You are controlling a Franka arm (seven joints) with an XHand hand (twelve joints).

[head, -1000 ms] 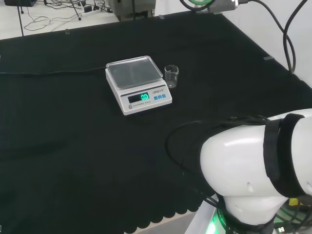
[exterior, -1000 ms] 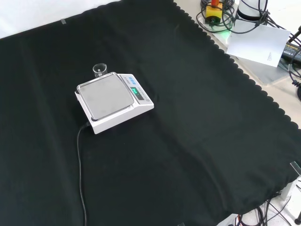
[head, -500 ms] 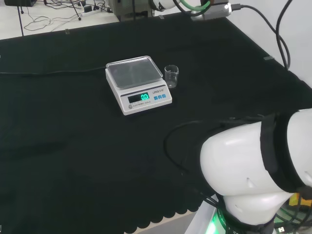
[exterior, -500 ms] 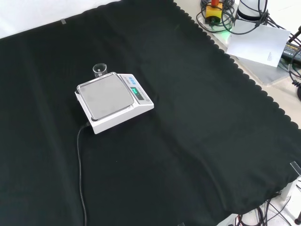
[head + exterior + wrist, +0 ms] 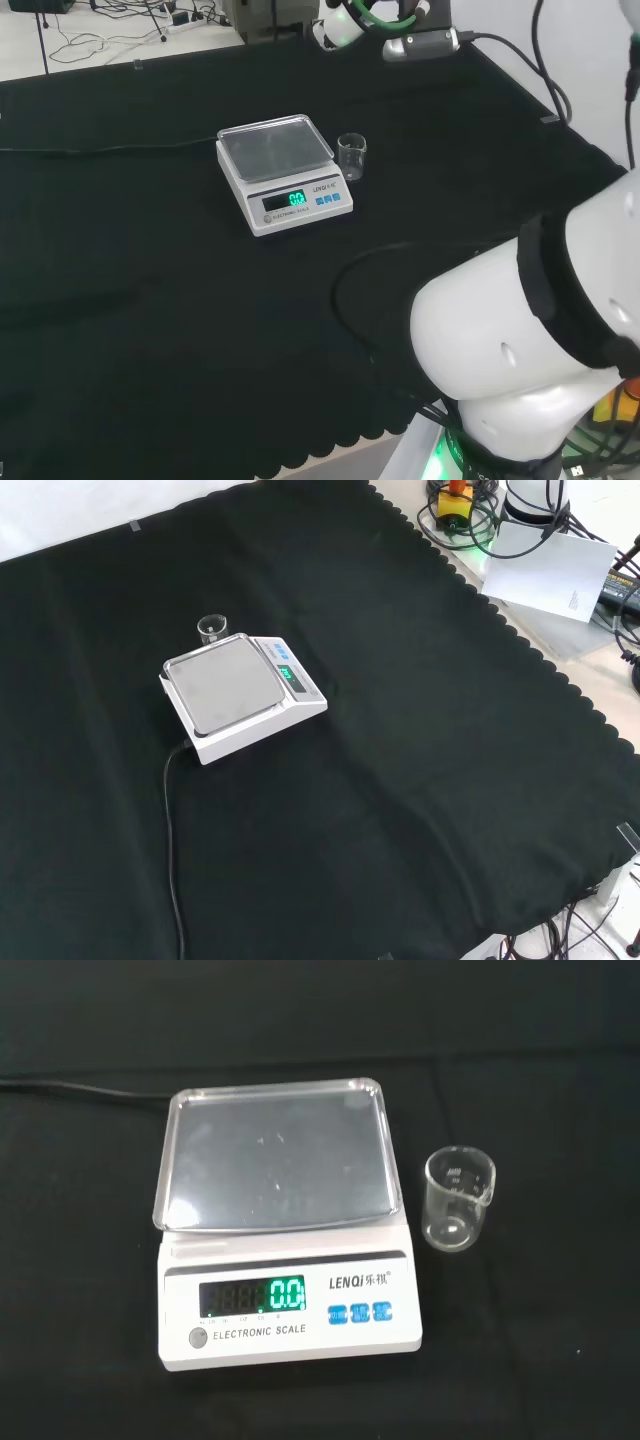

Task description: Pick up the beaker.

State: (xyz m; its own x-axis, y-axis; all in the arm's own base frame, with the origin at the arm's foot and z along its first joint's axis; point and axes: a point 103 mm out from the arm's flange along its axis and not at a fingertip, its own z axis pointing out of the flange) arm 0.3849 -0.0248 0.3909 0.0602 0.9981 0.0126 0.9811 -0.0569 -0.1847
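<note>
A small clear glass beaker (image 5: 351, 156) stands upright and looks empty on the black cloth, close beside the right side of a white electronic scale (image 5: 283, 172) in the head view. In the front view the beaker (image 5: 212, 629) is just behind the scale (image 5: 240, 695). The wrist view looks down on both from some height, the beaker (image 5: 458, 1198) apart from the scale (image 5: 280, 1230) and nothing touching it. The arm's wrist end with a green ring (image 5: 395, 12) hangs at the head view's top edge, well above and beyond the beaker.
The scale's pan is bare and its display is lit. Its black cable (image 5: 170, 830) trails across the cloth toward the front view's lower edge. Off the scalloped cloth edge lie a white sheet (image 5: 550, 570) and cables.
In the head view the arm's big white link has swung up and right, and the wrist end has come lower into the top edge. Beaker and scale have not moved.
</note>
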